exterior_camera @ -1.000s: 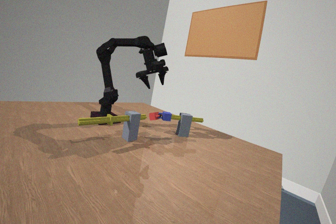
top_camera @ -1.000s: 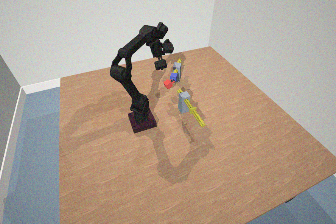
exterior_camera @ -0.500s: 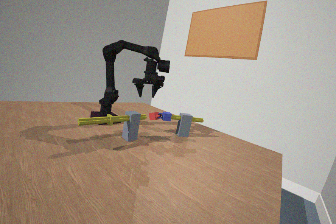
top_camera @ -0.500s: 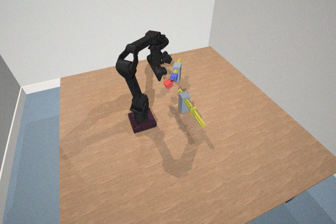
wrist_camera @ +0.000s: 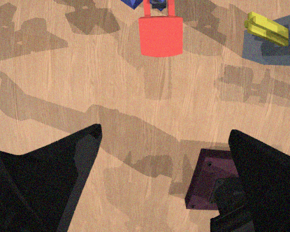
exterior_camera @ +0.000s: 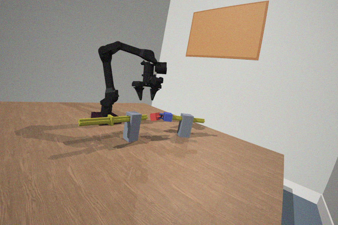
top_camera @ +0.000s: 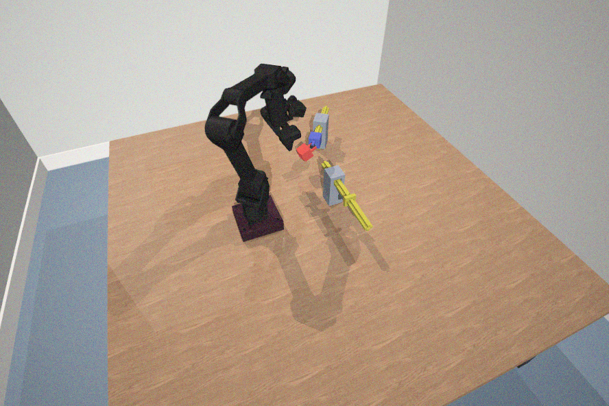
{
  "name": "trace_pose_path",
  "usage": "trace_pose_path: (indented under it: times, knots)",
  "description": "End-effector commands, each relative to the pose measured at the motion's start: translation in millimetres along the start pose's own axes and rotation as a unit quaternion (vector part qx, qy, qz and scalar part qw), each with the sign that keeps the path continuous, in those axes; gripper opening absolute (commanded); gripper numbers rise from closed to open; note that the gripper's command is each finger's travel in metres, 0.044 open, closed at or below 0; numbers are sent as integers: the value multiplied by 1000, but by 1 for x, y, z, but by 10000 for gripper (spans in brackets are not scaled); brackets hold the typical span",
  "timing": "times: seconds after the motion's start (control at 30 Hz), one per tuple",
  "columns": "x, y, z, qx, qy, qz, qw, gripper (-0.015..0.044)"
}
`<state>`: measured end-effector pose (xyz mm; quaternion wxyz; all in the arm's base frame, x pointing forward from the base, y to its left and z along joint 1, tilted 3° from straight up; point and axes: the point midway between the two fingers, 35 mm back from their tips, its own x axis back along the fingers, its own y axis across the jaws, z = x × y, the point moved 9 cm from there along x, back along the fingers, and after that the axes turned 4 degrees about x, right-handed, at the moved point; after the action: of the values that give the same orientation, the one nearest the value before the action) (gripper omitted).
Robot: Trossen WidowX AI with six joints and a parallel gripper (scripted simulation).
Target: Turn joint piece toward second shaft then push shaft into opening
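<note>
Tapered black gripper (top_camera: 295,124) (exterior_camera: 146,99) (wrist_camera: 167,133), wide open, pointing downward

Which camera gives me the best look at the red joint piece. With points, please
The wrist view: there the red joint piece (top_camera: 304,152) (exterior_camera: 154,116) (wrist_camera: 161,36) looks largest and its two prongs show, though the top edge crops the hinge. The top view shows it small, angled off the blue piece (top_camera: 315,138) (exterior_camera: 167,117) (wrist_camera: 133,3). The exterior view shows it small, from the side.

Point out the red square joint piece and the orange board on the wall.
Red square joint piece (top_camera: 304,152) (exterior_camera: 154,116) (wrist_camera: 161,38): top, exterior and wrist views; on its body.
Orange board on the wall (exterior_camera: 227,31): exterior view; middle of its face.
</note>
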<state>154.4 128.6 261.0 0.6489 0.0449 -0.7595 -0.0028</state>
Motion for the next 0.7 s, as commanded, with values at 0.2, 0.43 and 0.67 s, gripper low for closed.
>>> trace_pose_path:
  times: [0.2,0.43,0.67]
  knots:
    - [-8,-1,16,35,-59,-3,998,440]
    - [-22,0,16,35,-59,-3,998,440]
    - [-49,1,18,35,-59,-3,998,440]
